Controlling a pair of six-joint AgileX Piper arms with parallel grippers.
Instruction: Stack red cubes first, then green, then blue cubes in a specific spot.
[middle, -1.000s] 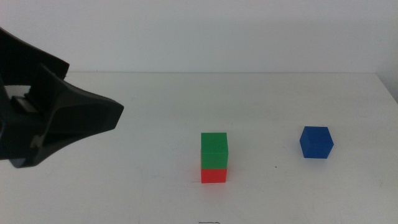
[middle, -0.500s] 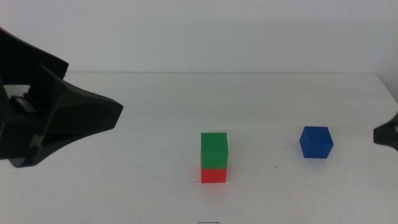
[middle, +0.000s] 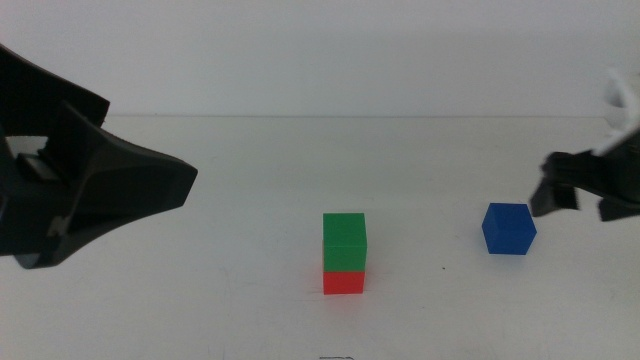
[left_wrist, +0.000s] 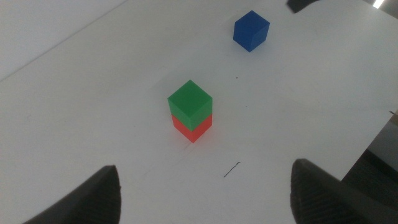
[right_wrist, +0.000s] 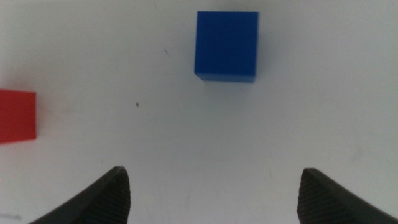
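Hovering just right of the matte blue cube (middle: 509, 229), the right tool (middle: 585, 200) gapes wide, empty; green cube (middle: 345, 243) caps red cube (middle: 344, 282); left tool (left_wrist: 205, 193), also wide open, waits left.

Green cube (middle: 345, 229), red cube (middle: 344, 282), deep-blue cube (middle: 508, 229), white table (middle: 250, 180).

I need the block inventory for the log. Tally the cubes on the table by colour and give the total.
Red cube: 1, at the bottom of the stack
Green cube: 1, on top of the red one
Blue cube: 1, alone on the table beside the right end effector
Total: 3 cubes
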